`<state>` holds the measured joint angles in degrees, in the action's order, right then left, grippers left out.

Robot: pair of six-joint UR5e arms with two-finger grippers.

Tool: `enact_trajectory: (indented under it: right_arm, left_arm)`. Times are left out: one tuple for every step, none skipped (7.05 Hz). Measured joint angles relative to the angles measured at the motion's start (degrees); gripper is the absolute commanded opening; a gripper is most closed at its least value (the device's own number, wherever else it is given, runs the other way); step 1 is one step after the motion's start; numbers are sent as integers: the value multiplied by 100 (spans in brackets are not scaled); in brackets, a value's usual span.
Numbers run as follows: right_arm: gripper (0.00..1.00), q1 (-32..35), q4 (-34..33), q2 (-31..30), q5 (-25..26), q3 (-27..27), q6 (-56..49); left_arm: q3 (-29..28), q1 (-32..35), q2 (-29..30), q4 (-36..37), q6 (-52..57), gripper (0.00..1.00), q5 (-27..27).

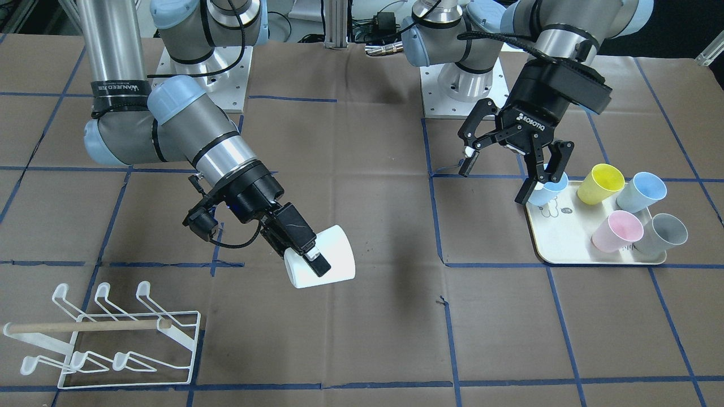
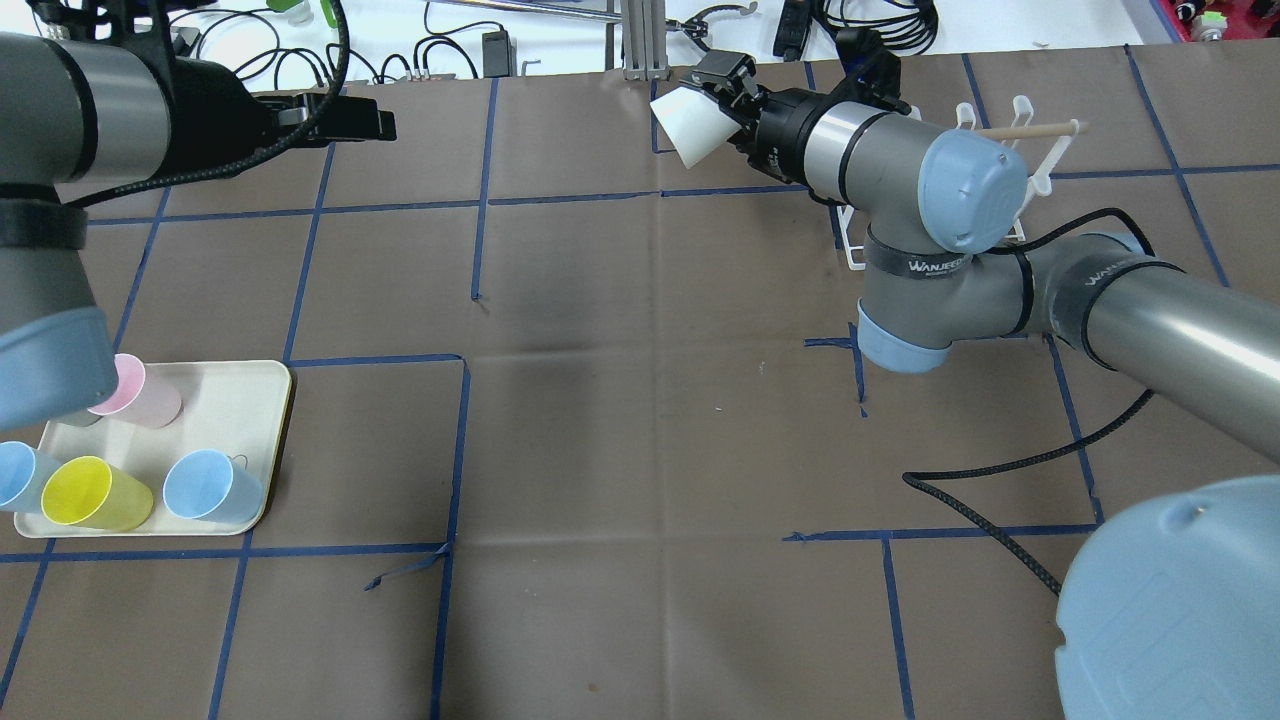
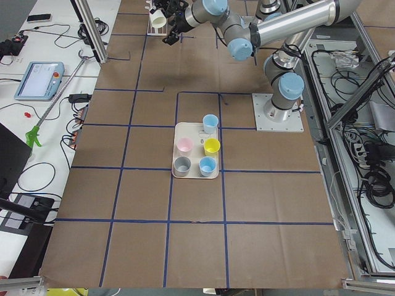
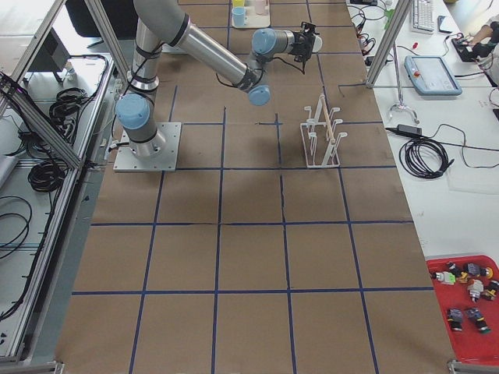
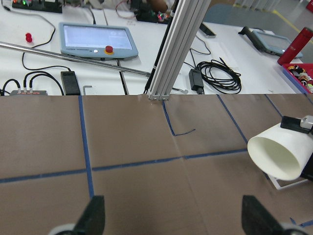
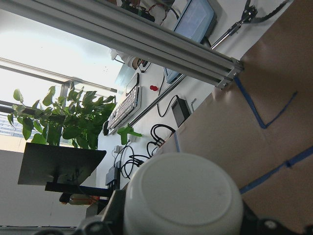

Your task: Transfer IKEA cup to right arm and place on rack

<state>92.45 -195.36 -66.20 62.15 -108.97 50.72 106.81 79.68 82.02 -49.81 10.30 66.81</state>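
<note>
I have the right arm (image 1: 186, 133) bent at the elbow and reaching out well above the table, toward its middle. Its wrist is tipped down, and the right gripper (image 1: 313, 261) is clamped across the white cup (image 1: 342, 251), which is carried tilted. The left arm (image 1: 557, 42) is over on its own side. The left gripper (image 1: 495, 182) angles downward, jaws spread wide and empty.

The table (image 1: 362, 350) is covered in brown paper, gridded off with blue tape. The white wire rack (image 1: 85, 327) is set down on the robot's right side, and a cream tray (image 1: 565, 232) is parked well apart on its left. Two metal base plates (image 1: 233, 85) are bolted along the robot's edge.
</note>
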Motion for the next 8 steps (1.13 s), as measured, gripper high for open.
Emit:
enact_trajectory:
  right_arm:
    - [36,-104,-1,-7,369,23,-1010]
    - [36,-191,-4,-11,658,83,-1804]
    - [34,-279,-13,-9,896,190,-2495]
    - [34,-398,-24,5,1070,303,-3214]
    - [34,-578,-30,43,1128,423,-3876]
    - [34,-766,-35,122,1114,542,-4402]
    - [32,-897,-54,243,1087,626,-4780]
    - [31,-989,-79,365,1071,664,-5017]
  left_arm:
    - [-489,182,106,-878,-16,99,529]
    - [-1020,403,286,-1779,-65,99,1129]
    - [-1514,620,502,-2706,-288,99,1621]
    - [-1820,768,679,-3405,-566,99,1919]
    - [-1883,845,780,-3757,-713,99,2108]
    - [-1771,873,804,-3886,-766,99,2219]
    - [-1584,880,768,-3901,-784,99,2297]
    - [-1410,881,705,-3875,-788,99,2341]
